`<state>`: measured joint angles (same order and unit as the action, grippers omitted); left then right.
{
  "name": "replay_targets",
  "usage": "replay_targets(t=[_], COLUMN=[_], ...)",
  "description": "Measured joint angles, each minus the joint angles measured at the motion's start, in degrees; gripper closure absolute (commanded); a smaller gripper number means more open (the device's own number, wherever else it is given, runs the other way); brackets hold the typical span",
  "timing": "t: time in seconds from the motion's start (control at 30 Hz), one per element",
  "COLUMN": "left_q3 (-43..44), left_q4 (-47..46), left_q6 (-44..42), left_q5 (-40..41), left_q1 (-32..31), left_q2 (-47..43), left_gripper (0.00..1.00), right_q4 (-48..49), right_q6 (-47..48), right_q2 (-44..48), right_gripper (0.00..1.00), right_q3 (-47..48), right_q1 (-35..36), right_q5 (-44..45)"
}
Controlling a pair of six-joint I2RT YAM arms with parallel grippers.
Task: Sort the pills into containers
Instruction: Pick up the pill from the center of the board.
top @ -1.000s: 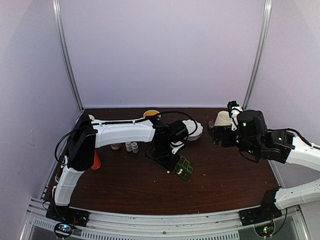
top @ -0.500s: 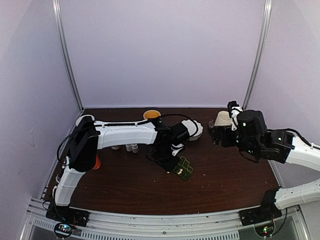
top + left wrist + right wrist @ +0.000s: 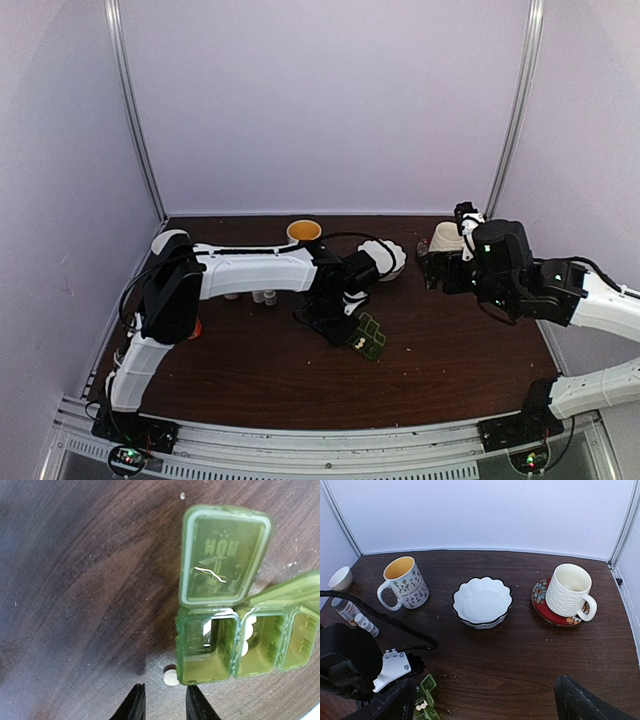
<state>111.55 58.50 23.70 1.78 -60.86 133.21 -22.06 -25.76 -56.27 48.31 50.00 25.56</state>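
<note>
Hovering narrow-jawed and empty, left gripper (image 3: pixel 165 707) has loose pill (image 3: pixel 170 676) at 12 o'clock, just beside 7 o'clock corner of pill box (image 3: pixel 205 674). It should straddle the pill squarely, clear of the box wall. Idle right gripper (image 3: pixel 487 700) gapes wide.

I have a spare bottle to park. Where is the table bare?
Bare wood lies between the pill box and the table's near edge, and between white bowl and saucer. Crowded: the left gripper by the box.
</note>
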Motion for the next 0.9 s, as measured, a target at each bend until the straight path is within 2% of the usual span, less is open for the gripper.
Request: replay_targets(t=[0.63, 0.9], left_q3=[1.5, 2.3], left_q4=[0.0, 0.8], left_q6=[-0.3, -0.5], left_q5=[0.3, 0.9], left_q1=[-1.0, -1.0], left_q2=[2.5, 2.9], left_gripper=[0.75, 0.84], right_q4=[0.0, 0.0], right_q6=[0.0, 0.0], right_q2=[0.0, 0.0], right_gripper=[0.0, 0.0], right_q3=[0.0, 0.0], right_q1=[-0.3, -0.5], right_q5=[0.0, 0.0])
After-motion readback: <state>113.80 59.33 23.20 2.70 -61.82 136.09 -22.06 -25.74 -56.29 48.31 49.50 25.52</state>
